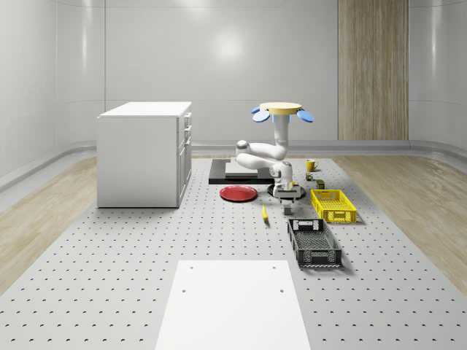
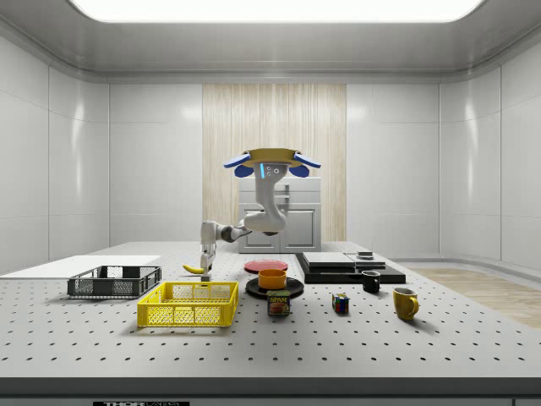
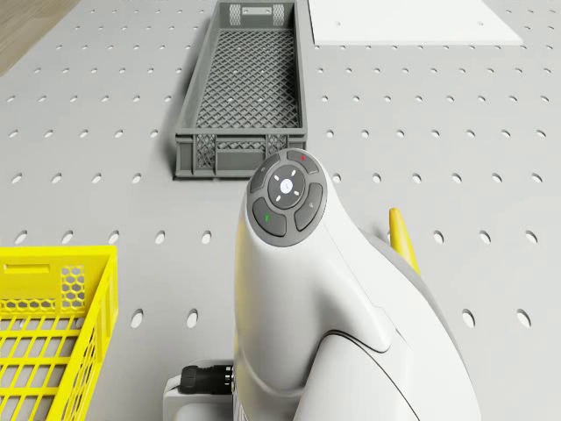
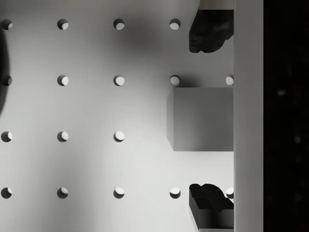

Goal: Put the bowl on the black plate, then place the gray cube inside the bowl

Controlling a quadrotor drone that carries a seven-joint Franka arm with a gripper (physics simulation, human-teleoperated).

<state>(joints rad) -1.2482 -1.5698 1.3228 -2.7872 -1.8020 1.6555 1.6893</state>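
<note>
Although the arm's pale casing blocked most of the drone view, the other views placed things well enough. The drone (image 1: 281, 109) hovered above the bench (image 1: 109, 248), roughly over the black plate (image 2: 254, 288), with its arm bent down and forward. In the side view the orange bowl (image 2: 272, 277) sat on that black plate. In the whole-scene view the arm's wrist hid the bowl, and I could not make it out there.

The hand (image 4: 211, 118) hung low over the bench, pointing straight down. In the whole-scene view it lay at about three o'clock from the red plate (image 1: 238, 193), with the yellow crate (image 1: 333, 205) at its three o'clock, the dark crate (image 1: 314, 242) at its five o'clock and the banana (image 1: 264, 212) at its eight o'clock.

The wrist view showed the gray cube (image 4: 200, 118) resting on the bench between the two dark fingertips (image 4: 210, 31). The hand was released, with bare bench between each fingertip and the cube's nearest face, so nothing was grasped. One side of the cube was cut off by a pale strip, beyond which lay plain black that I could not identify. How far the fingertips reached down beside the cube could not be judged. In the side view the hand stood just above the yellow crate's rim, and the cube there was too small to pick out.
</note>
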